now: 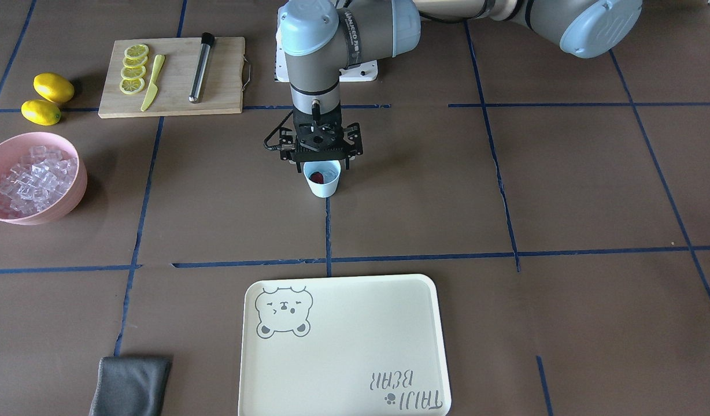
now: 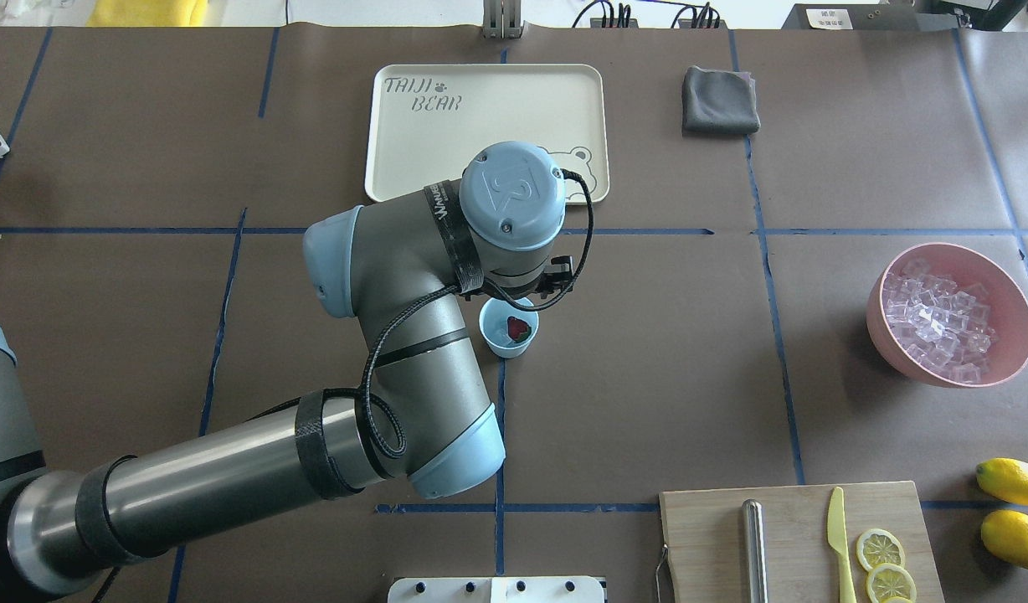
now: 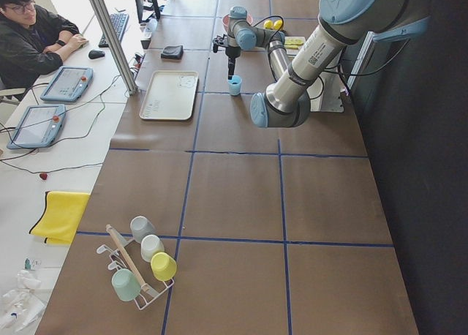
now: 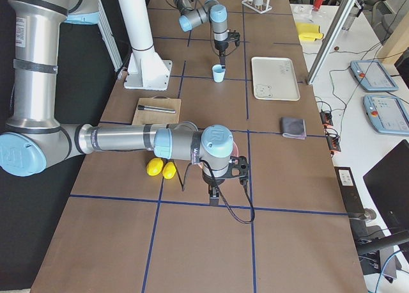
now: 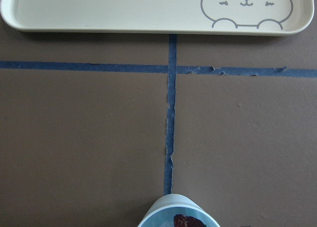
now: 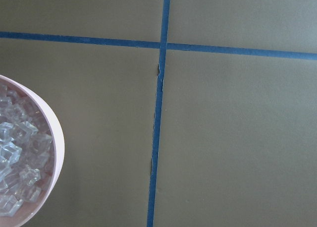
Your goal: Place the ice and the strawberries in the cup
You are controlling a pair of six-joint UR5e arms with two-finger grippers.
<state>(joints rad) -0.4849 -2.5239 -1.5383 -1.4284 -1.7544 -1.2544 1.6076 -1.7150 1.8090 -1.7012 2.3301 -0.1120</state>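
The light blue cup (image 1: pixel 323 184) stands at the table's middle on a blue tape line. It also shows in the overhead view (image 2: pixel 507 331) and the left wrist view (image 5: pixel 173 218). A red strawberry (image 2: pixel 519 328) lies inside it. My left gripper (image 1: pixel 322 157) hangs straight above the cup, pointing down, its jaws spread and empty. The ice (image 1: pixel 31 179) is piled in a pink bowl (image 1: pixel 77 193). My right gripper (image 4: pixel 214 192) hovers beside that bowl; I cannot tell if it is open or shut. Its wrist view shows the bowl's rim (image 6: pixel 57 138) and ice (image 6: pixel 15 167).
A cream bear tray (image 1: pixel 343 346) lies beyond the cup. A cutting board (image 1: pixel 222 75) holds lemon slices, a yellow knife and a metal rod. Two lemons (image 1: pixel 48 98) sit by the bowl. A grey cloth (image 1: pixel 129 384) lies by the tray.
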